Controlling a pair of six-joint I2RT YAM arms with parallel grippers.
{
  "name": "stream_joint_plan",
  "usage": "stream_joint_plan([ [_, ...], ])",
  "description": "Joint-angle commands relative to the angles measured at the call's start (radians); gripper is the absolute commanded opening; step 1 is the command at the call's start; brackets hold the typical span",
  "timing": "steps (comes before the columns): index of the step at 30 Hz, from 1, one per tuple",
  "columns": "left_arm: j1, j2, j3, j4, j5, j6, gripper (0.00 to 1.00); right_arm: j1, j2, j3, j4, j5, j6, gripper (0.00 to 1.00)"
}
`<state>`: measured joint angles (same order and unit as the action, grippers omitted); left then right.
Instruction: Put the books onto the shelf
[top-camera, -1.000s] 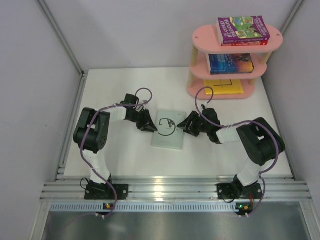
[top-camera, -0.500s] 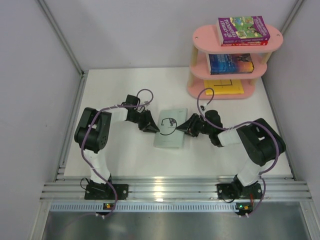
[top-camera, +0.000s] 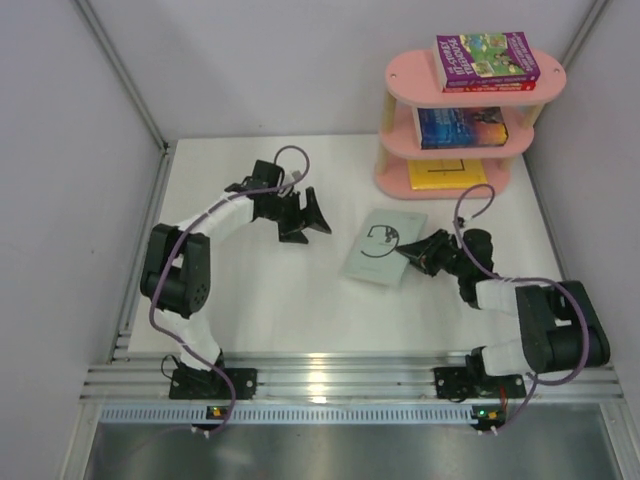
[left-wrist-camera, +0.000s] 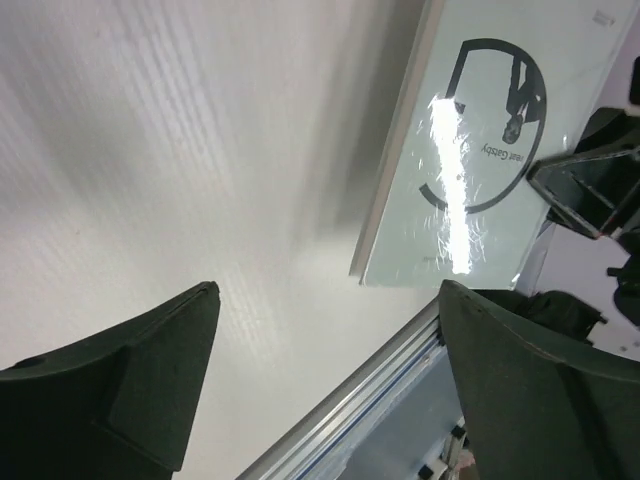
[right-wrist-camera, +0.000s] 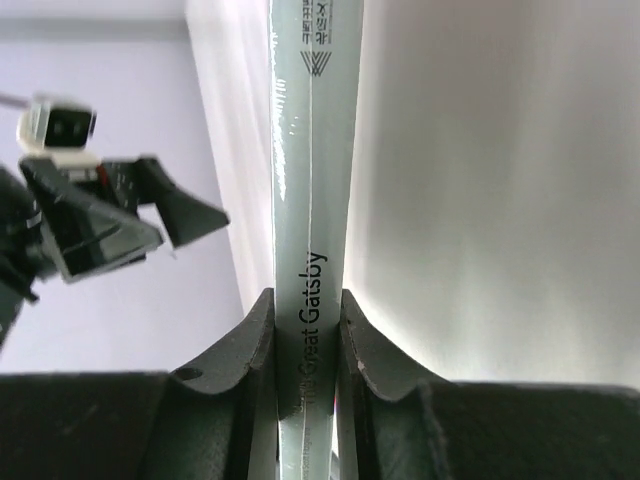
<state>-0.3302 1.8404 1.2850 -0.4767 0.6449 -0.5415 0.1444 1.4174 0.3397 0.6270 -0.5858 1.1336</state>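
Right gripper (right-wrist-camera: 305, 300) is pinching the pale grey-green Great Gatsby paperback (top-camera: 383, 250) at its spine, one finger pressed on each cover, so that's a solid clamp. From above, the book sits right of the table's (top-camera: 260, 300) middle, in front of the pink shelf (top-camera: 398, 80) but slightly apart from it. The left wrist view shows a dark shadow under its long edge, so it looks tipped up off the table; can't tell if any part touches down.

Left gripper (top-camera: 312, 215) is spread wide, holding nothing, off to the book's left with bare table between them.

On the shelf: purple-green cartoon book (top-camera: 487, 57) up top, lying on a red book (top-camera: 490, 87), a blue-orange book (top-camera: 460, 127) on the middle board, and a yellow book (top-camera: 447, 175) on the bottom one.
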Motion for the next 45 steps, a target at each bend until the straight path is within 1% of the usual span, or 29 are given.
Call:
stream_joint_plan([
  [1,0.003,-0.122,0.1,-0.105,-0.07,0.058,0.99,-0.11,-0.176,0.015,0.096,-0.042,0.046,0.0],
  [2,0.005,-0.133,0.111,-0.109,-0.07,0.058,0.99,-0.168,-0.202,0.015,0.052,-0.034,0.051,0.0],
  [5,0.003,-0.171,0.108,-0.109,-0.07,0.06,0.99,-0.248,-0.267,0.03,-0.013,0.027,0.057,0.0],
  [8,0.005,-0.199,0.094,-0.109,-0.064,0.055,0.99,-0.308,-0.273,0.08,-0.021,0.061,0.093,0.0],
  [11,0.003,-0.216,0.083,-0.112,-0.064,0.061,0.99,-0.333,-0.264,0.12,-0.01,0.118,0.135,0.0],
  [13,0.005,-0.227,0.082,-0.125,-0.07,0.069,0.99,-0.335,-0.247,0.154,-0.023,0.178,0.147,0.0],
  [15,0.005,-0.24,0.074,-0.125,-0.074,0.072,0.99,-0.335,-0.216,0.168,0.017,0.228,0.181,0.0],
  [17,0.005,-0.248,0.065,-0.123,-0.07,0.071,0.99,-0.336,-0.193,0.16,0.109,0.263,0.23,0.0],
  [21,0.005,-0.26,0.056,-0.122,-0.068,0.066,0.99,-0.335,-0.123,0.16,0.192,0.38,0.265,0.0],
  [24,0.005,-0.267,0.05,-0.111,-0.06,0.06,0.99,-0.335,-0.048,0.18,0.276,0.431,0.285,0.0],
  [26,0.003,-0.271,0.043,-0.1,-0.051,0.054,0.99,-0.335,-0.006,0.2,0.336,0.445,0.291,0.0],
  [32,0.003,-0.285,-0.015,-0.02,-0.019,0.029,0.99,-0.335,0.147,0.315,0.384,0.483,0.319,0.0],
  [35,0.005,-0.282,-0.027,-0.011,-0.013,0.029,0.99,-0.332,0.192,0.344,0.464,0.497,0.327,0.0],
  [43,0.005,-0.26,-0.035,0.024,0.004,0.029,0.99,-0.276,0.376,0.464,0.484,0.569,0.35,0.0],
  [45,0.003,-0.254,-0.03,0.024,0.007,0.04,0.99,-0.25,0.411,0.496,0.484,0.618,0.354,0.0],
])
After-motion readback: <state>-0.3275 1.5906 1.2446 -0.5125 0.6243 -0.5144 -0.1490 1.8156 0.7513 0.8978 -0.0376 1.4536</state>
